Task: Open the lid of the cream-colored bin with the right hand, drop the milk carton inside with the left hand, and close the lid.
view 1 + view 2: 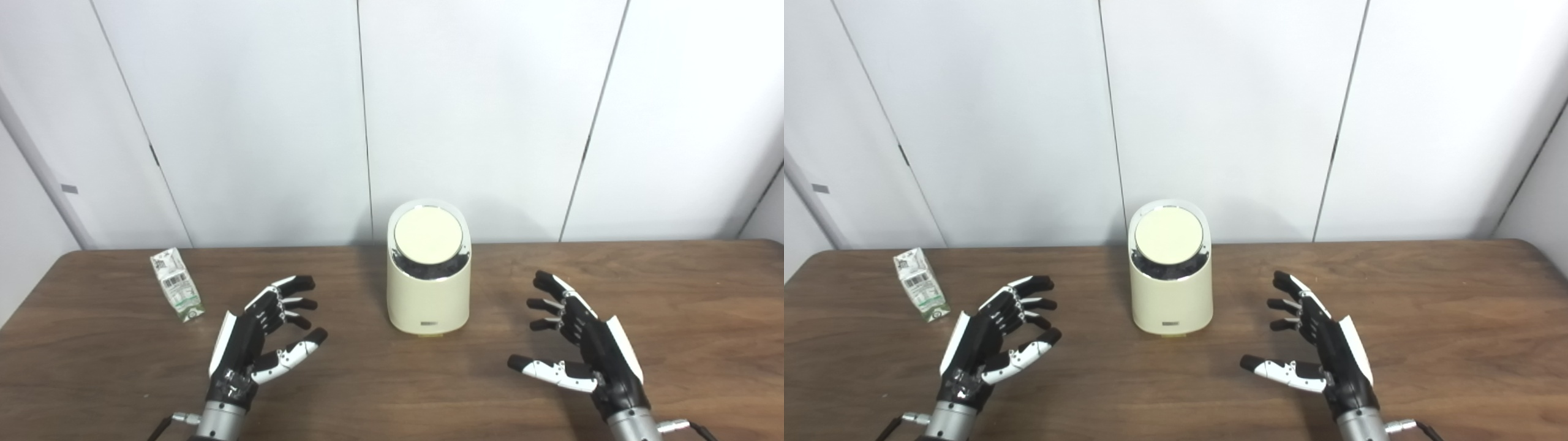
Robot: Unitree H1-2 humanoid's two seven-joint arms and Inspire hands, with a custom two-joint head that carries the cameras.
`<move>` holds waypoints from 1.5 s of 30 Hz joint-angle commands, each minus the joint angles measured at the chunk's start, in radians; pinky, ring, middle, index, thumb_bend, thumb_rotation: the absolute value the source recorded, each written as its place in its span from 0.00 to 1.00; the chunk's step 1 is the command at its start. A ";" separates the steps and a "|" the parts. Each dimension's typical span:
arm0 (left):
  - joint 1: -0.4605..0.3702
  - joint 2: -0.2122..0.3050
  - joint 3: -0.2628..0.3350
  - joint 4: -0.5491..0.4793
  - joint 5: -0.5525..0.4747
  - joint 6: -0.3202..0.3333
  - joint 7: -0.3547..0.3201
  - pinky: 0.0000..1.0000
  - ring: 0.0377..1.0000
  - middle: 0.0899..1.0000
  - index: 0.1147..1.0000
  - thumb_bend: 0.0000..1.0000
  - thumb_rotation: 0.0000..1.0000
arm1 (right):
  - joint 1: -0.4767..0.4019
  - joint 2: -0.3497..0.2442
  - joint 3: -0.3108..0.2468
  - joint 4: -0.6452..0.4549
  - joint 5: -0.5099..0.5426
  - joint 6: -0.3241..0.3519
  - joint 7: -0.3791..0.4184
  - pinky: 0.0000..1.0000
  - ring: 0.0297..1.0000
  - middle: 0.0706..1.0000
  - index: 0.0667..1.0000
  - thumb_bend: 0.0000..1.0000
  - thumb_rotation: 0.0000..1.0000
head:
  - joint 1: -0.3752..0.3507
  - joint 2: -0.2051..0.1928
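Though lid (428, 235) shut, hands apart, empty.

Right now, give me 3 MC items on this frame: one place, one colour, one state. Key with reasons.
1. Where is the milk carton relative to the bin?
A. On the lid
B. On the table, on the left hand's side of the bin
C. In the right hand

2. What colour is the table?
A. Dark brown wood
B. White
C. Green

3. What state is the bin's lid in?
A. Removed and lying on the table
B. Flipped up
C. Closed

Key:
1 B: the carton stands near the table's far left edge, apart from the bin and from the left hand.
2 A: brown wood grain shows across the whole top.
3 C: the round lid sits flat in the bin's rim; the right hand is open and not touching it.
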 commanded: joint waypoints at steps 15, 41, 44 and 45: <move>0.040 0.013 -0.001 -0.051 -0.018 -0.015 -0.025 0.54 0.67 0.76 0.75 0.60 0.11 | 0.039 0.022 -0.003 -0.072 0.004 -0.005 -0.008 0.66 0.77 0.86 0.86 0.69 0.26 | -0.016 0.023; -0.020 -0.008 -0.015 0.065 -0.005 -0.044 -0.026 0.52 0.64 0.72 0.74 0.58 0.02 | -0.212 -0.099 0.011 -0.159 -0.109 0.265 0.073 0.74 0.84 0.89 0.91 0.75 0.36 | -0.022 -0.019; -0.022 -0.008 -0.017 0.069 0.014 -0.048 -0.018 0.52 0.64 0.72 0.73 0.57 0.03 | -0.252 -0.109 0.017 -0.167 -0.128 0.304 0.085 0.73 0.84 0.89 0.91 0.75 0.34 | -0.023 -0.019; -0.024 -0.008 -0.017 0.072 0.015 -0.051 -0.018 0.53 0.64 0.73 0.74 0.57 0.04 | -0.266 -0.114 0.021 -0.168 -0.140 0.313 0.088 0.72 0.84 0.89 0.91 0.75 0.34 | -0.022 -0.019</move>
